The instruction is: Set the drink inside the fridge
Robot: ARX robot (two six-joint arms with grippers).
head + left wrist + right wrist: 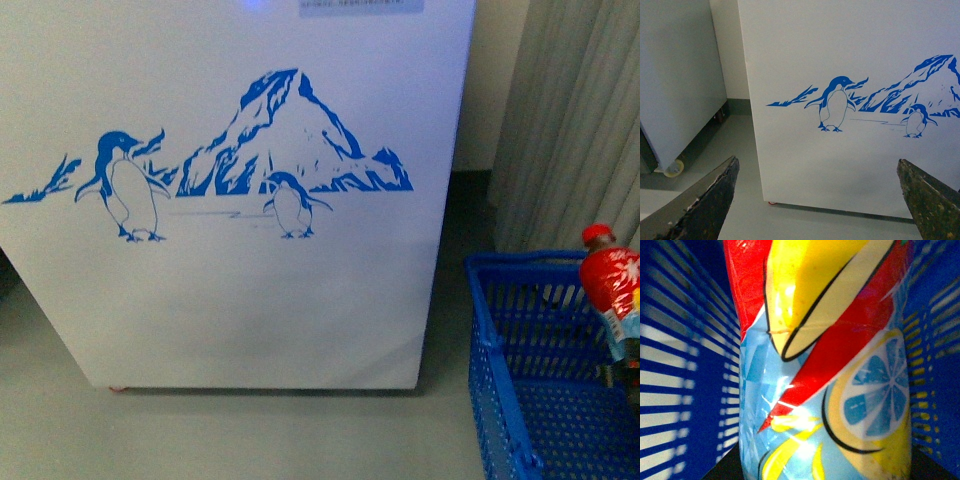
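The fridge [250, 300] fills the front view as a white front panel with a blue penguin-and-mountain graphic; its lids are out of view. It also shows in the left wrist view [850, 165]. The drink [612, 285], red cap and red label, is held tilted above the blue basket at the right edge of the front view. My right gripper is shut on the drink, whose label [830, 365] fills the right wrist view; the fingers are hidden. My left gripper [817, 200] is open and empty, its fingertips [722, 185] wide apart, facing the fridge's front near the floor.
A blue plastic basket [520, 340] stands on the grey floor right of the fridge. A grey curtain [570, 120] hangs behind it. A grey-white cabinet on casters [675, 85] stands left of the fridge. The fridge rests on small red-rimmed feet [771, 202].
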